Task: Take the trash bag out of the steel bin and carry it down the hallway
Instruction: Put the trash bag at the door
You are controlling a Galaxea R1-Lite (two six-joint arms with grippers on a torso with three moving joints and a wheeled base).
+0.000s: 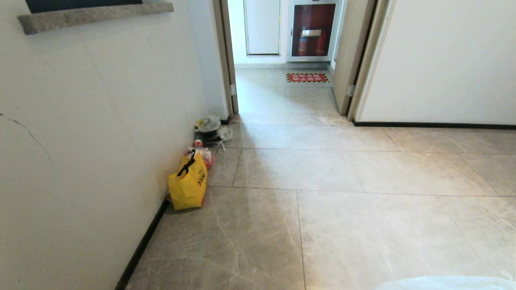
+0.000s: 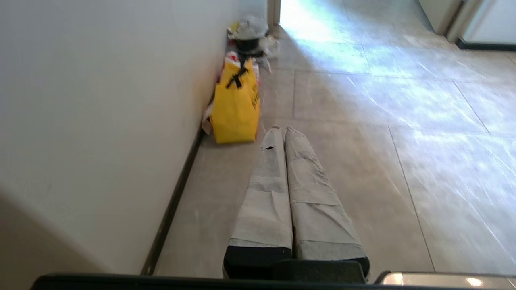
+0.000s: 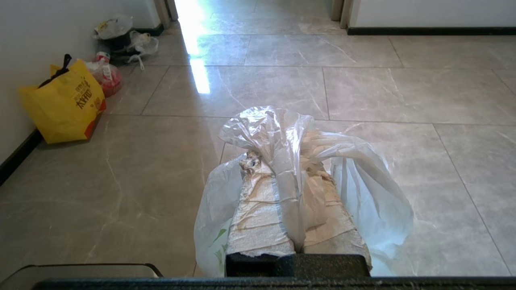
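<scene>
Bag out of bin, removal done. Right gripper point(image 3: 282, 169) pinching trash bag point(image 3: 363, 193), bag draped around and below fingers. Left gripper point(image 2: 281, 131) pressed together, empty. Hallway point(image 1: 322, 169) ahead, carry remaining.

Left hand point(image 2: 282, 129): two long fingers point(image 2: 310, 189) wrapped in creased grey tape, black base. Right hand point(image 3: 278, 161): same crinkled wrap.

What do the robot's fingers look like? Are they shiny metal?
Not shiny. The left end effector has two long fingers wrapped in wrinkly pale grey tape, narrowing toward rounded tips, with a small dark tear near one tip. They grow out of a black base. The right end effector looks alike: crinkled whitish-grey wrapping, frayed at the tips, on a black base.
</scene>
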